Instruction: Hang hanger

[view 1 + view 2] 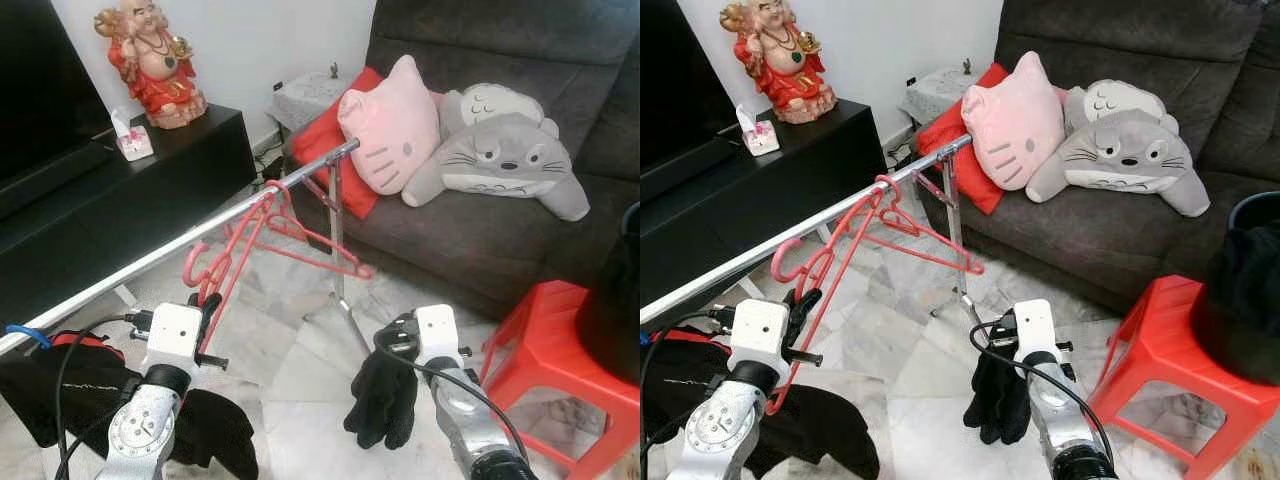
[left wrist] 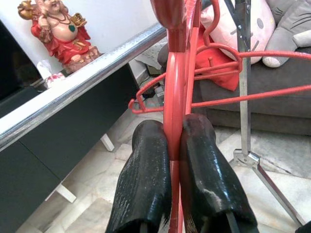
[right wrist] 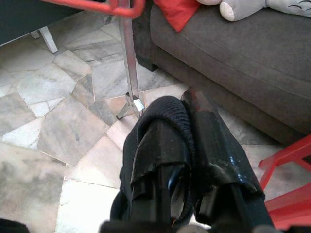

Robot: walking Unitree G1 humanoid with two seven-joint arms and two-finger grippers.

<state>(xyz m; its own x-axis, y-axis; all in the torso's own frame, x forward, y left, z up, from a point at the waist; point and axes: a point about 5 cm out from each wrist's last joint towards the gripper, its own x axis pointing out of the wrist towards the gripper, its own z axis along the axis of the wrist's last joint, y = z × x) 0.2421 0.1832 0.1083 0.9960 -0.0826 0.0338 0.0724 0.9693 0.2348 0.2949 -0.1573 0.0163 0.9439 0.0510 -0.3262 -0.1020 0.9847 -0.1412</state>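
Note:
A chrome clothes rail (image 1: 150,259) runs from the lower left up to its upright post (image 1: 336,230). One red hanger (image 1: 318,243) hangs on the rail near the post. My left gripper (image 1: 208,306) is shut on the wire of a second red hanger (image 2: 173,92), just below the rail. That hanger's pink hook (image 1: 203,263) lies close against the rail; I cannot tell whether it rests on it. My right gripper (image 3: 187,104) is low at the right, shut on a black cloth (image 1: 383,398) that dangles from it.
A red plastic stool (image 1: 545,345) stands to the right, with a dark bin (image 1: 612,305) on it. Behind is a grey sofa (image 1: 470,235) with cushions. A black TV cabinet (image 1: 130,195) lines the left. Dark clothes (image 1: 205,430) hang from the rail below the left arm.

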